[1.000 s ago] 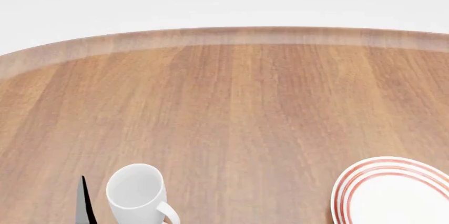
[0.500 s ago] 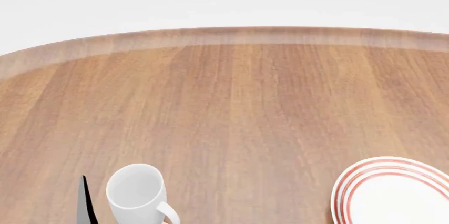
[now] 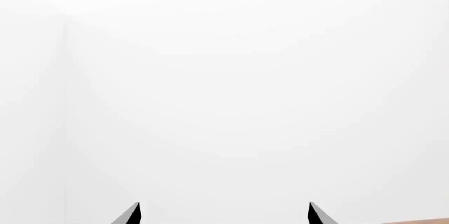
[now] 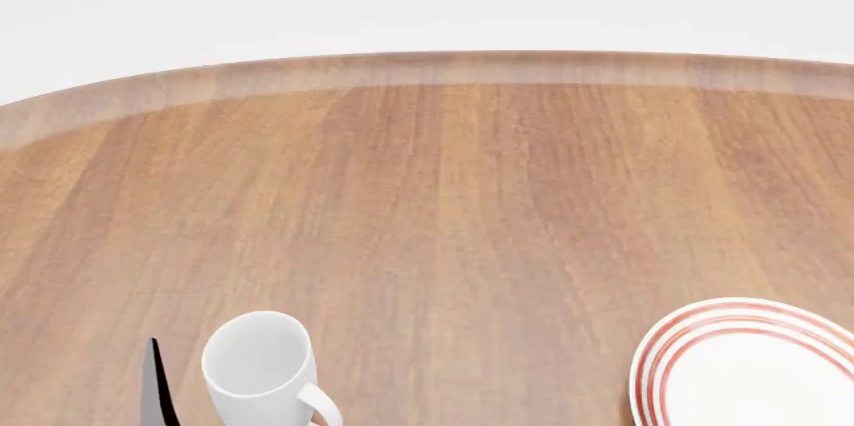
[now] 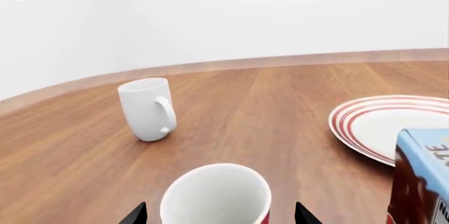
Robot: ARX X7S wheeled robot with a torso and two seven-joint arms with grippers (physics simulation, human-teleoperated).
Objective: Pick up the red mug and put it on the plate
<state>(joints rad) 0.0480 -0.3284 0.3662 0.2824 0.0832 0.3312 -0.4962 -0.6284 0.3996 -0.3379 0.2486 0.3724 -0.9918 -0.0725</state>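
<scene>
Reach step: right gripper (image 5: 221,214) open, red mug (image 5: 216,195) upright between its fingertips, not clamped yet; next close, lift, carry to plate (image 5: 365,124) just beyond, avoiding box (image 5: 421,179); left gripper (image 3: 223,214) open, empty.

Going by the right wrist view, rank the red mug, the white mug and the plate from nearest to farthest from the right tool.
1. Tall red mug with white interior: right between the open right tool tips.
2. Blue-topped box: beside it.
3. Round white plate with red rings and plain white mug: farther, on opposite sides; too close to rank.
</scene>
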